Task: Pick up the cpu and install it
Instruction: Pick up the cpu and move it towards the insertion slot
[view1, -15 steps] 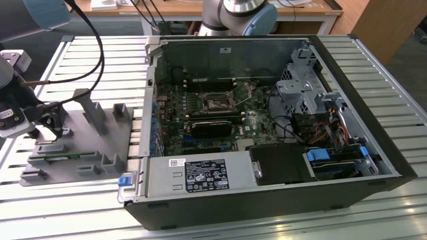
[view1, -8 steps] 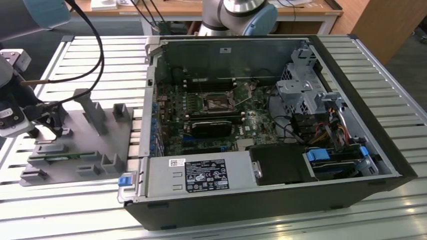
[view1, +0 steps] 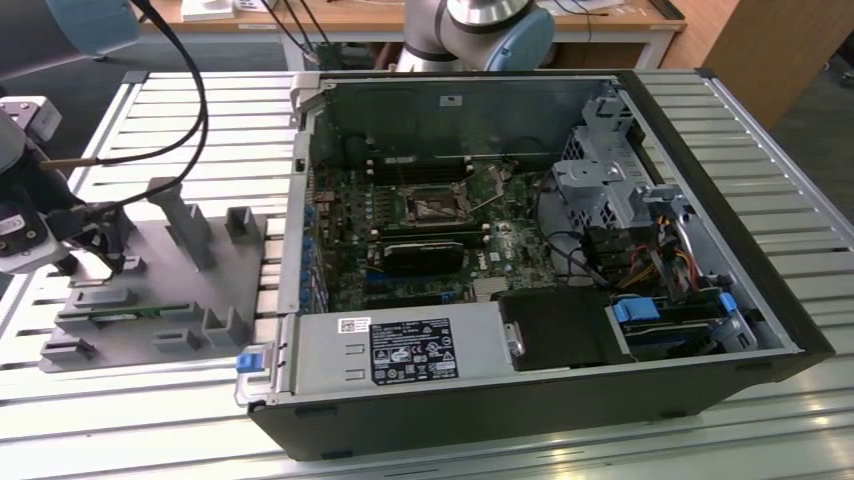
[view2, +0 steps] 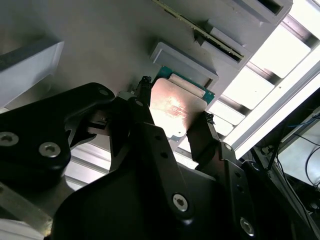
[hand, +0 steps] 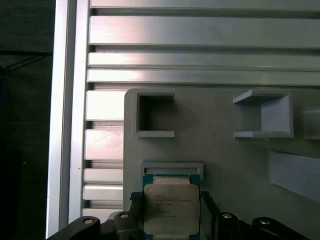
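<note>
Arm (view1: 16, 225) low at the exterior view's left, gripper (hand: 169, 199) aimed down, fingers (view2: 202, 137) prob. pinching the cpu (view2: 172, 102).

In the exterior view you get soft, even light: the slatted table (view1: 160, 410) shines pale, while the inside of the computer case (view1: 454, 110) lies in shade. In the second wrist view the slats burn out to white, the gripper (view2: 176, 112) reads nearly black, and the cpu (view2: 172, 102) carries a warm glare patch. In the first wrist view the light is flatter, with soft shadows in the fixture tray (hand: 225, 150) pockets.
</note>
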